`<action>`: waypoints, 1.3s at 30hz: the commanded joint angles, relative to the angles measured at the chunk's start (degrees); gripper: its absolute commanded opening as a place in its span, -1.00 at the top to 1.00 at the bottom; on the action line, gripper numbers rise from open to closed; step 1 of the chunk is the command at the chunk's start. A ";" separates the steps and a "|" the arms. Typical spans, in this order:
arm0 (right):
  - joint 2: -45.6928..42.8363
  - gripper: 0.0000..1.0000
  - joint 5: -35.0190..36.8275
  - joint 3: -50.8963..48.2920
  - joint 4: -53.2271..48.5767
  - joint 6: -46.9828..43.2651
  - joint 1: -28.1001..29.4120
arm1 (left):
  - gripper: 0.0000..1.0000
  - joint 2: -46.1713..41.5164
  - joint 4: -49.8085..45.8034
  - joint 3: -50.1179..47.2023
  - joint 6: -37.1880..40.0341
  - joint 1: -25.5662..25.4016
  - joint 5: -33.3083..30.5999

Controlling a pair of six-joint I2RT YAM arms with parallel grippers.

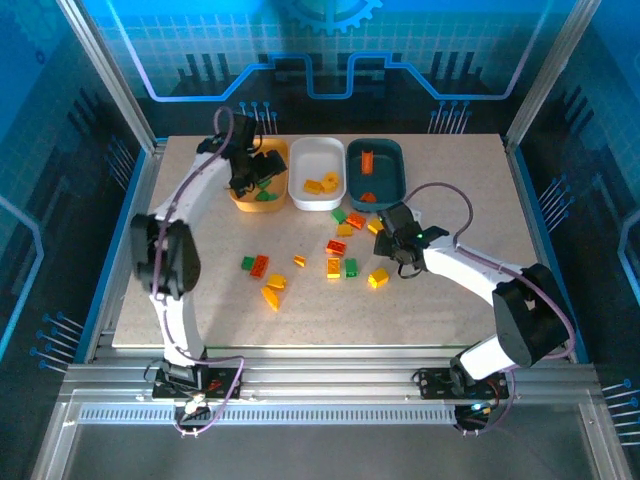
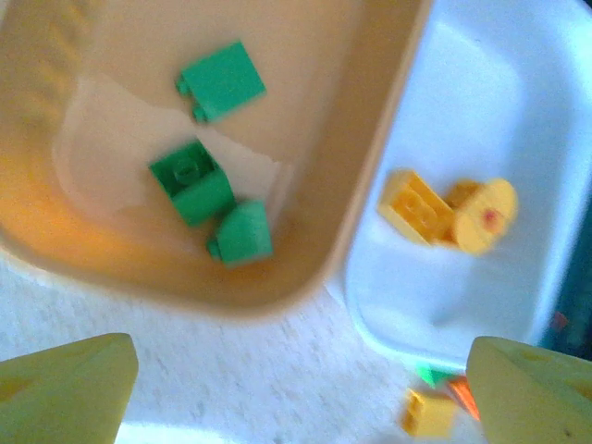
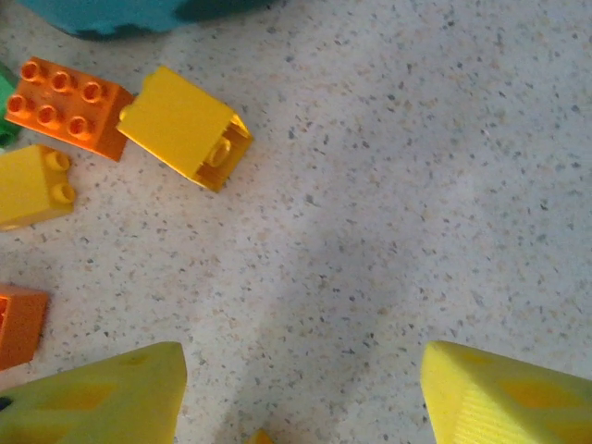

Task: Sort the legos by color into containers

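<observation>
Left of the white tray, spotting the orange tray with three green bricks already inside. Hanging there with the left gripper, spread wide, gripping nothing. On to the white tray itself: carrying a few yellow pieces. Just right of the white tray, finding the teal tray with two orange-red bricks. Looks roughly a third done, going by about a dozen loose legos of all three colours scattered in front of the white tray. Hovering low, in front and to the right of the white tray, with the right gripper, partly open and empty, eyeing a yellow brick and an orange brick. Plenty of bare table far right of the white tray; tighter by the rims, so worth lifting well above them before crossing.
</observation>
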 commanded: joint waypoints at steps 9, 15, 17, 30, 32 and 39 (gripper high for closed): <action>1.11 -0.47 -5.41 -7.13 -3.68 23.30 2.29 | -0.92 -16.73 18.98 -25.55 -15.18 -0.24 9.80; 1.67 -0.47 -4.76 -6.73 -1.15 22.62 5.15 | -0.92 -16.72 20.23 -26.23 -15.60 -0.06 14.08; 1.67 -0.47 -4.95 -6.50 -1.12 22.80 5.46 | -0.92 -17.52 19.87 -26.65 -14.55 0.02 13.51; 2.38 -0.58 -10.99 -2.39 -9.88 24.20 6.62 | -0.92 -18.75 21.68 -29.28 -13.77 0.02 13.31; 3.37 -0.58 -13.53 -2.20 -8.95 24.65 6.55 | -0.92 -19.12 22.14 -29.74 -13.73 0.02 12.80; 11.80 -0.46 -22.18 -1.12 -6.08 27.49 7.06 | -0.92 -18.07 22.28 -30.23 -14.80 0.02 13.04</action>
